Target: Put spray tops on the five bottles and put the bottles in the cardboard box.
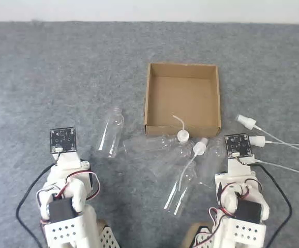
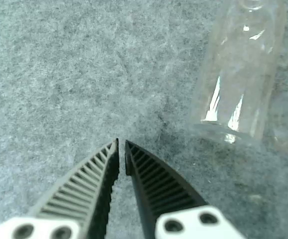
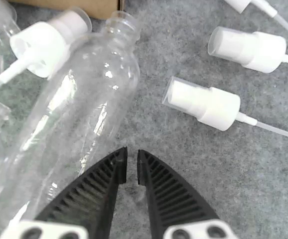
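Cloth of grey pile covers the table (image 1: 46, 67). At its near left stands the left arm (image 1: 66, 178). The left end effector (image 2: 122, 145) hangs low over bare cloth, its ribbed fingers (image 2: 91, 181) drawn to a thin slit and gripping nothing. Just to its right a lone bottle (image 1: 111, 132) lies on its side, clear and capless, neck toward the far edge (the left wrist view has it ahead of the fingertips and apart from them).

Next comes a heap of bottles (image 1: 162, 147), lying against one another in front of the cardboard box (image 1: 147, 98). Their clear walls overlap, so I count perhaps four and cannot be sure. Every bottle lies on the cloth outside the box, which sits open at mid-table. A curled spray top (image 1: 183, 136) rests at the box's front wall, its tube arching up over that wall. A second spray top (image 1: 199, 148) lies among the heap, tube trailing toward the near edge.

The right end effector (image 3: 132, 155) is likewise narrowed to a slit and holds nothing, its tips just beside the flank of an open-necked bottle (image 3: 79, 119) from the heap. Beside the right arm (image 1: 240, 194), on its right, three more tops lie loose on the cloth with tubes pointing rightward: far spray top (image 1: 246, 121), middle spray top (image 1: 257, 140), near spray top (image 3: 209, 104).
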